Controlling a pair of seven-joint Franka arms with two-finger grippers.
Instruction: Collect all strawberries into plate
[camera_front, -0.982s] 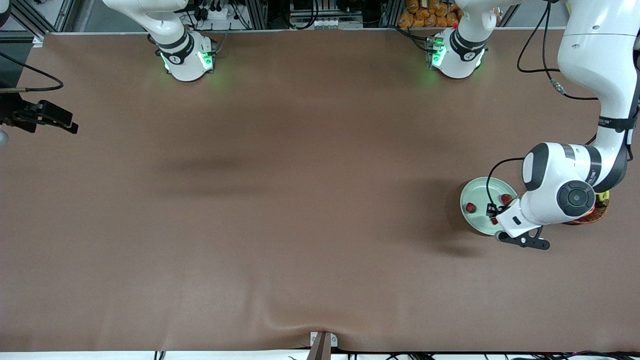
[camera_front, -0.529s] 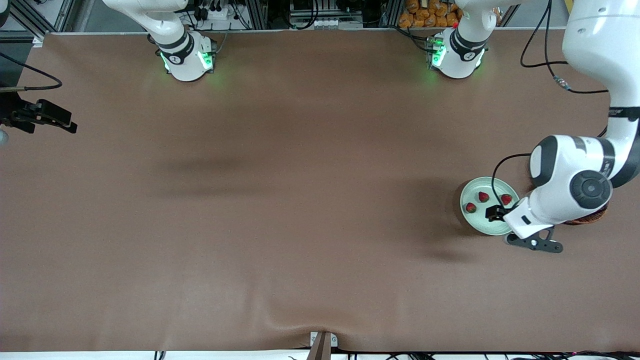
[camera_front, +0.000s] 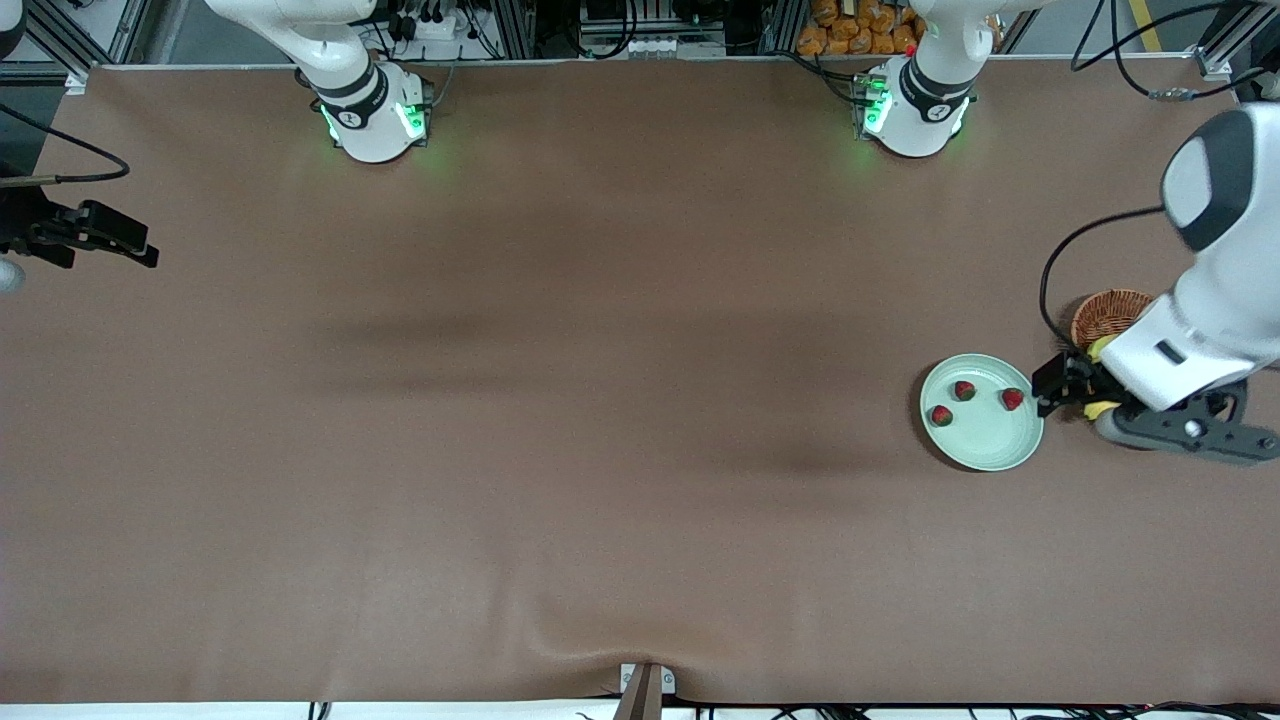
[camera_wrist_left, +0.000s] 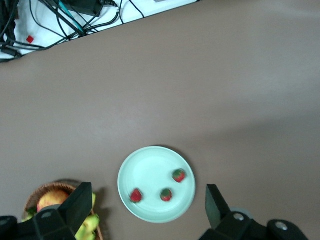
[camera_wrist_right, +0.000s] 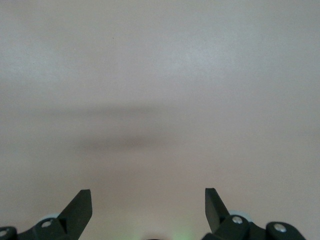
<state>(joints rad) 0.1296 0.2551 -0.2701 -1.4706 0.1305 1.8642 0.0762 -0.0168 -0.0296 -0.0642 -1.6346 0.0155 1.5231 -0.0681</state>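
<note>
1. The round, shallow, pale mint-green plate (camera_front: 981, 412) lies on the brown table (camera_front: 560, 400) toward the left arm's end.
2. 3 tiny red strawberries with dark green leafy caps (camera_front: 964, 391) (camera_front: 941, 415) (camera_front: 1013, 400) lie in the plate, each apart from the others.
3. A brown wicker basket (camera_front: 1108, 314) stands just beside the plate; the left wrist view shows a red-yellow apple (camera_wrist_left: 50, 199) and yellow-green fruit (camera_wrist_left: 89, 223) in it.
4. The left gripper (camera_front: 1062, 388) is up in the air over the gap between plate and basket, its fingers (camera_wrist_left: 80, 205) spread wide with nothing between them.
5. The right gripper (camera_wrist_right: 148, 210) waits over bare table at the right arm's end, its fingers wide apart and holding nothing.
</note>
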